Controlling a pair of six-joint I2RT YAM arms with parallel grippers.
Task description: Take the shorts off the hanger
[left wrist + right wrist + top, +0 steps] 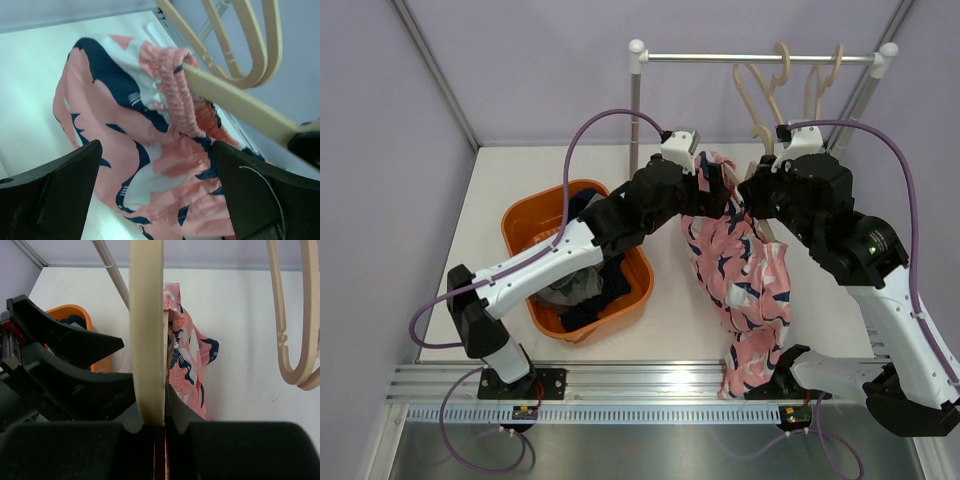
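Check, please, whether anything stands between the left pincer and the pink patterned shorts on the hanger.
Nothing visible does. The open left pincer faces the pink shorts directly, its fingers framing the gathered waistband. The hanger, gripped by the right pincer, runs inside that waistband.

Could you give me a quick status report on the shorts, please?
Right hand shut on the hanger. Left hand open at the pink patterned shorts, not gripping. Shorts still on hanger. Empty hangers close by.
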